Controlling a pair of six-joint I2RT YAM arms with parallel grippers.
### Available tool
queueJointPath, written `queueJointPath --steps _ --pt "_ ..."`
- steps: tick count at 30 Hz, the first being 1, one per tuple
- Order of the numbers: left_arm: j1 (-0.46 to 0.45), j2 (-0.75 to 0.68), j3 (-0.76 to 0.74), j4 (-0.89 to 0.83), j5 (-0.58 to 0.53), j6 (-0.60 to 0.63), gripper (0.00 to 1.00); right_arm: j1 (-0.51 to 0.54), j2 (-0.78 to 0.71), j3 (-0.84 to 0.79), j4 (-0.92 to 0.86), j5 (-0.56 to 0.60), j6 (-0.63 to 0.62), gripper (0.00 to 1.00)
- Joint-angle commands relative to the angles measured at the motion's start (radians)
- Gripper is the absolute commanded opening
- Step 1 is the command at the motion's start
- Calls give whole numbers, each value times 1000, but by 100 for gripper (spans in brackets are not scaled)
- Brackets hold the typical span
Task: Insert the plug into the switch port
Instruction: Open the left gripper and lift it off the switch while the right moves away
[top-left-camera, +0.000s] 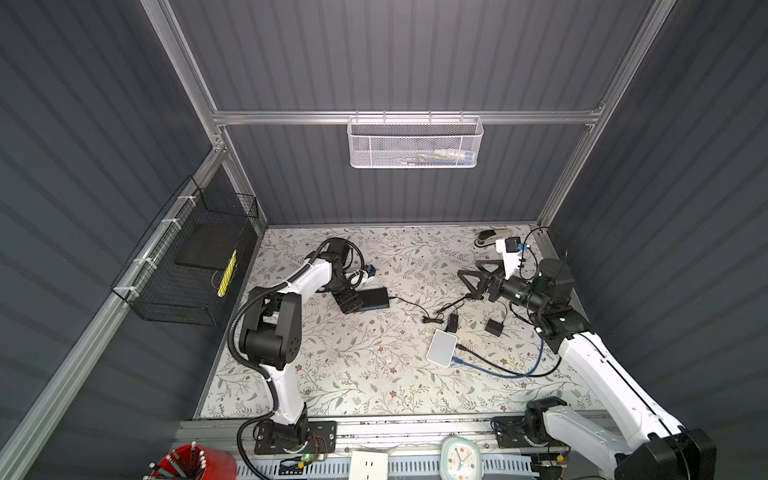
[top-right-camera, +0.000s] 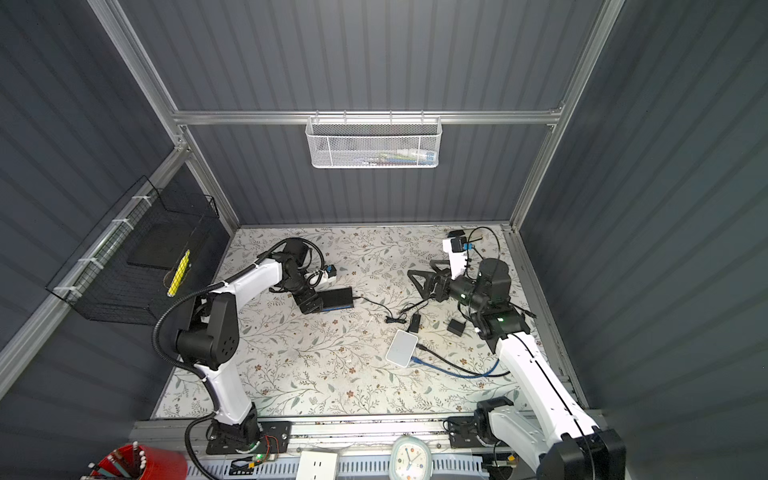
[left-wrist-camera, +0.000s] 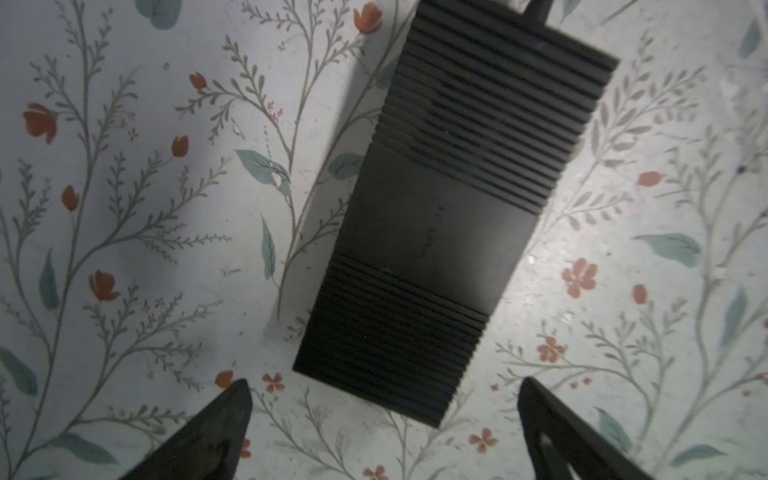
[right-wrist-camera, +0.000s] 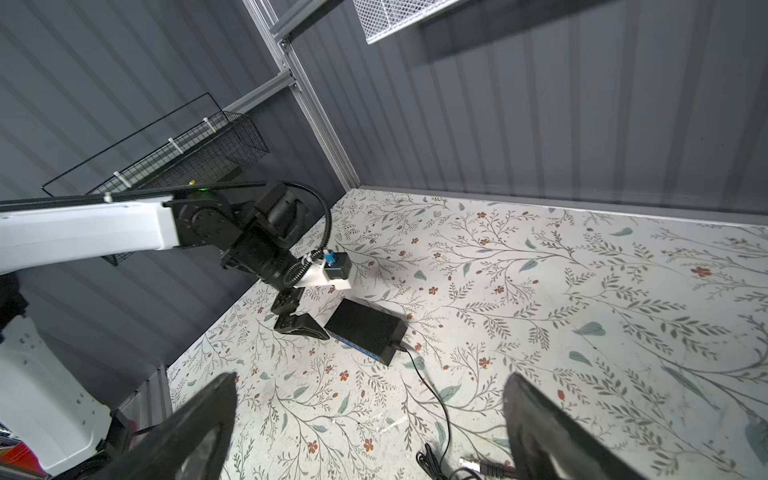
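Enclosure: dark grey ribbed wall panels (top-left-camera: 395, 54) on three sides, framed in aluminium extrusion (top-left-camera: 291, 117). Work surface: pale sheet with floral print (top-left-camera: 353, 374), evenly lit. White mesh basket (top-left-camera: 374, 145) hangs from the back rail; contents blurred, possibly pens. Black wire basket (top-left-camera: 174, 309) tied to the rail at left of both top views. Front edge: red cup (top-left-camera: 216, 461) of pencils, small pale clock (top-left-camera: 461, 459).

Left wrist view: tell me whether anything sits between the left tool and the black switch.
Nothing visible. The open left tool faces the near end of the black switch, with only bare floral mat beside it.
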Motion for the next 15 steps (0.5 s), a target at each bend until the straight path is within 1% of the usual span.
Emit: queueJointPath --steps 1,3,4,6,9,10,11,12,14,15 --pt "-13 63 15 -12 29 141 100 -8 -27 1 -22 -27 7 99" --pt "-11 84 15 -7 46 140 100 -13 -33 2 -36 -30 4 99" --pt "-11 95 51 -9 52 141 100 -16 -35 4 -42 -35 -1 99" --pt "-11 118 69 -3 70 127 100 -23 -38 8 -54 -39 -7 99" --pt "-13 168 94 28 49 51 100 -34 -31 13 -54 -45 -7 99" --pt "-14 184 108 26 42 8 97 -37 -27 17 -56 -49 -9 99" --pt "-14 194 128 -1 57 -28 90 -40 -23 21 -56 -55 -12 99" --pt "-14 198 140 -19 74 -66 81 -45 -21 26 -62 -57 -17 99" --pt "-17 199 162 -74 92 -189 58 -54 -21 27 -71 -57 -29 99" --pt "-20 190 157 -81 94 -252 53 -58 -20 27 -77 -56 -35 99"
